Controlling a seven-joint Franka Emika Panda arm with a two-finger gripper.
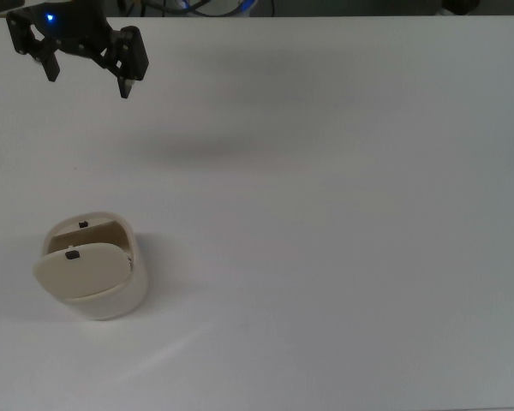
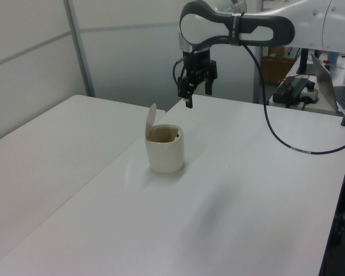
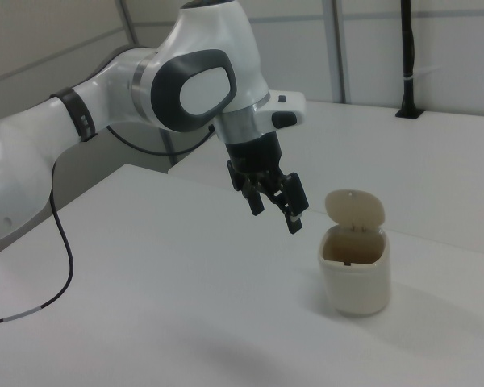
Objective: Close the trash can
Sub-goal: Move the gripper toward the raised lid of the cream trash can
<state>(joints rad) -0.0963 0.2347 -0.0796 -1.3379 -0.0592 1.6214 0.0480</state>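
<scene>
Trash can (image 1: 98, 282): stands on the white table (image 1: 343, 257), near the edge on the top view's left, toward the near corner.
Lid (image 1: 79, 272): up on its hinge, mouth open; small dark square mark visible.
Gripper (image 1: 89, 75): in the air, fingers apart, holding nothing, well apart from the can, over the table's far corner on the top view's left.

Bright, even overhead light leaves soft, faint shadows on the white table (image 1: 343, 214).
</scene>
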